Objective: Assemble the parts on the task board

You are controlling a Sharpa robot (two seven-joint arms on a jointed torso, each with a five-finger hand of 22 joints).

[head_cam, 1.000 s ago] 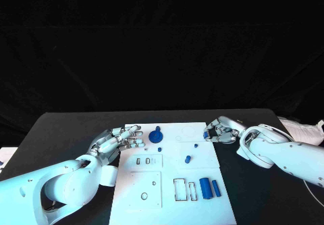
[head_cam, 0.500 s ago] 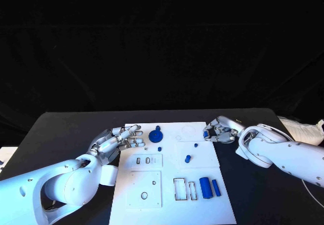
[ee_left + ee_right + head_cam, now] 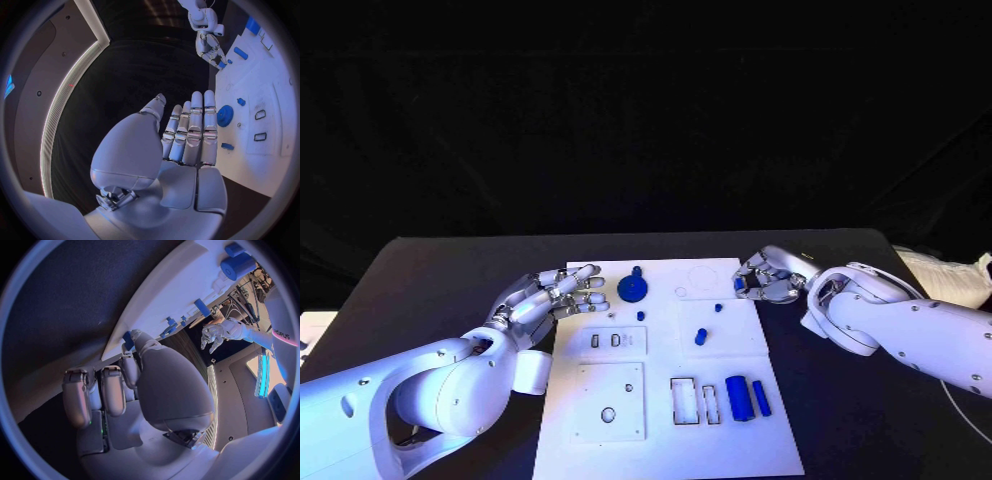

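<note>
White rectangular task board [image 3: 661, 400] sits mid black tabletop [image 3: 430, 270], long axis running 12 to 6.

Left robot hand [image 3: 557, 297] at the board's 9 o'clock edge, near the far end: fingers straight and spread, holding nothing, tips just beside the round blue gear-like part [image 3: 633, 291].

Right robot hand [image 3: 764, 281] at the board's 3 o'clock edge, far end: fingers curled in, pinching a small blue part [image 3: 740, 286] at the fingertips. Part shape: cannot tell, mostly hidden.

Loose on the board: small blue peg [image 3: 701, 338] near centre, tiny blue piece [image 3: 718, 308] just beyond it toward 12, blue cylinder [image 3: 737, 396] and slim blue bar [image 3: 762, 397] side by side toward 5 o'clock, next to rectangular slots [image 3: 694, 401].
</note>
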